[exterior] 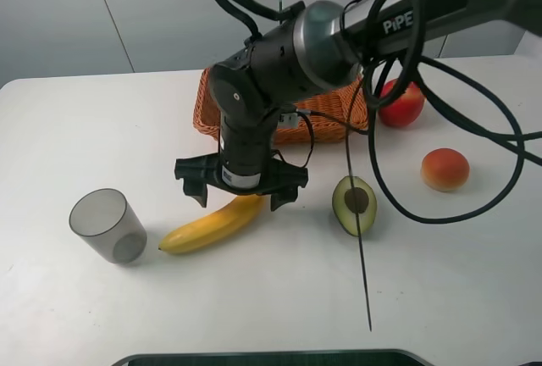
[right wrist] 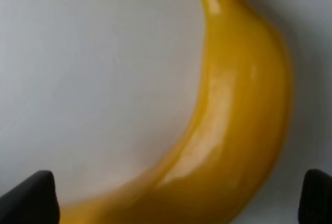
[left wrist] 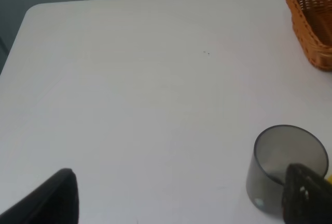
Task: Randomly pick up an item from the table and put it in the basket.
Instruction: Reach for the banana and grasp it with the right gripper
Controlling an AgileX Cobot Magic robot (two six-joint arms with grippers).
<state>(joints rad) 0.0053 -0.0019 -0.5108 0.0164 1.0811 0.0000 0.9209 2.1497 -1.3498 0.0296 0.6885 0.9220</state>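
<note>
The yellow banana (exterior: 207,226) lies on the white table (exterior: 85,129), in front of the wicker basket (exterior: 334,116). My right gripper (exterior: 241,190) reaches across the middle and hangs open, pointing down just above the banana's right end, one finger on each side. In the right wrist view the banana (right wrist: 233,120) fills the frame, and the gripper (right wrist: 174,200) shows only its dark fingertips (right wrist: 31,198) at the corners, spread wide. My left gripper (left wrist: 179,203) is open and empty above bare table. The basket's corner (left wrist: 311,22) also shows in the left wrist view.
A translucent grey cup (exterior: 106,226) stands left of the banana; it also shows in the left wrist view (left wrist: 285,156). A halved avocado (exterior: 354,203) lies right of the banana. A red apple (exterior: 402,105) and an orange-red fruit (exterior: 445,169) sit at the right. Cables hang over the avocado.
</note>
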